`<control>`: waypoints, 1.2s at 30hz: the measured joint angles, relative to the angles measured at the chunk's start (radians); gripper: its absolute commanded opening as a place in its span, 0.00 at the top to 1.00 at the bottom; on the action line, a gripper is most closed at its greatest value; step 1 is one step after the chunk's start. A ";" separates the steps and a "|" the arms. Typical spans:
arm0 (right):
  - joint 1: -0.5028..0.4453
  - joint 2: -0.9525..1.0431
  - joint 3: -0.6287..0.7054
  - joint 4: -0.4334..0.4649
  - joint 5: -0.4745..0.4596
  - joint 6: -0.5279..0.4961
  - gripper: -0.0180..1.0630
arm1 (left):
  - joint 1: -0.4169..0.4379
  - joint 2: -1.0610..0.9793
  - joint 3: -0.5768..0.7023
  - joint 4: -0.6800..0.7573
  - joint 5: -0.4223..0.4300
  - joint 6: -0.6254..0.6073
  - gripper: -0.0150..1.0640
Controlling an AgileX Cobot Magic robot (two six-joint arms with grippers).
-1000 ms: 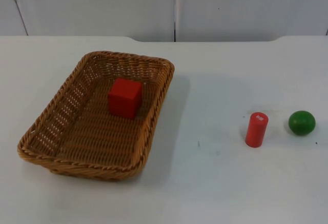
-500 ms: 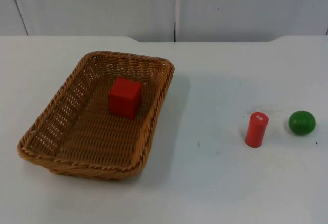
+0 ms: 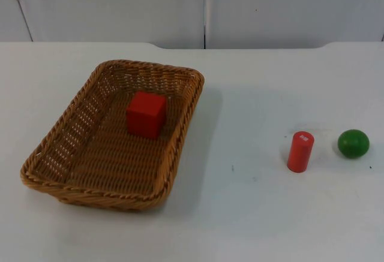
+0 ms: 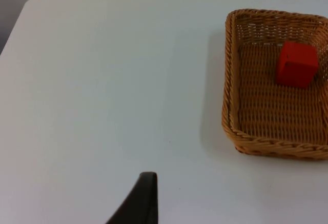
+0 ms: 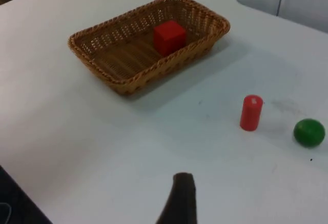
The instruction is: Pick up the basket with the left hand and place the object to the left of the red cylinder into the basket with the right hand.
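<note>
Left pincer [image 4: 146, 198]: one black fingertip in my wrist view; whether open or closed I cannot tell. It hangs over bare white surface [image 4: 102, 80], well apart from the basket [image 4: 241, 106], on the side of one long wall.

Right pincer [image 5: 179, 198]: likewise one fingertip, state I cannot tell; it waits well apart from the basket [image 5: 102, 65].

Basket [image 3: 66, 130]: wicker, rectangular, resting on the surface [image 3: 252, 214]. My left arm is nearer it.

Red cube [image 3: 146, 114]: already inside the basket, toward its far end.

Red cylinder [image 3: 300, 151]: upright, well apart from the basket.

Green ball [image 3: 353, 143]: just beyond the cylinder, away from the basket.

Judgement: nothing looks left.
</note>
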 measured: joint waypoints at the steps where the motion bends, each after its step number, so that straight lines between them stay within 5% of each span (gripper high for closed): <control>1: 0.000 0.000 0.000 0.000 0.000 0.000 0.35 | 0.000 0.000 0.000 0.000 0.000 0.000 0.01; 28: 0.000 -0.014 0.022 0.014 0.028 -0.011 0.34 | 0.000 0.000 0.000 0.000 0.000 0.000 0.01; 30: 0.000 -0.014 0.022 0.014 0.028 -0.011 0.31 | 0.000 0.000 0.000 0.000 0.000 0.000 0.01; 34: 0.000 -0.014 0.022 0.014 0.028 -0.011 0.05 | 0.000 0.000 0.000 0.000 0.000 0.000 0.01; 36: 0.000 -0.014 0.022 0.014 0.028 -0.011 0.01 | 0.000 0.000 0.000 0.000 0.000 0.000 0.01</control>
